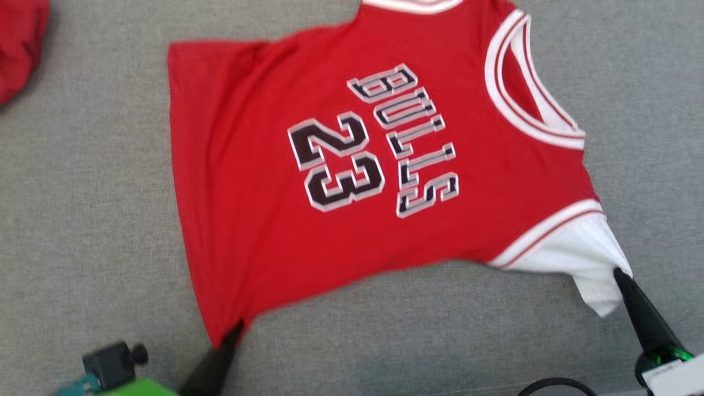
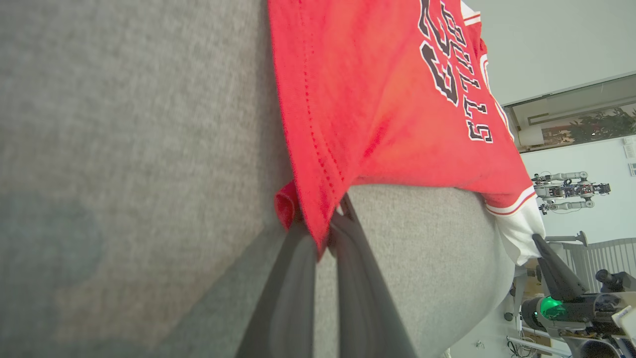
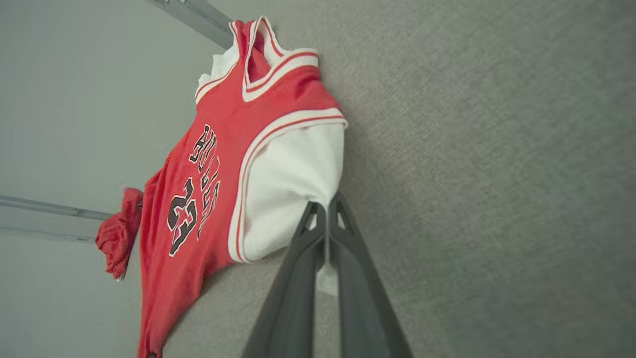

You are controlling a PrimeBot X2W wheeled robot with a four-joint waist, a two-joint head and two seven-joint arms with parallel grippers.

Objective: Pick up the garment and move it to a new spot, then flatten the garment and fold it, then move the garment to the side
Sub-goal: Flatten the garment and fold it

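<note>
A red basketball jersey [image 1: 341,181] with white trim, white sleeves and black lettering is spread face up on the grey cloth surface [image 1: 93,209], collar to the right. My left gripper [image 1: 236,329] is shut on its red hem corner [image 2: 320,233] at the lower left. My right gripper [image 1: 620,275] is shut on the white sleeve [image 1: 583,258] at the lower right; the right wrist view has its fingers [image 3: 318,233] pinching that white cloth [image 3: 293,189]. The near edge between the two grips lifts slightly off the surface. The jersey [image 3: 198,199] lies stretched in the right wrist view.
Another red garment [image 1: 19,44] lies bunched at the far left corner, also visible [image 3: 119,233] from the right wrist. A black cable [image 1: 555,385] curls near my right arm. Beyond the table edge stands lab equipment [image 2: 566,191].
</note>
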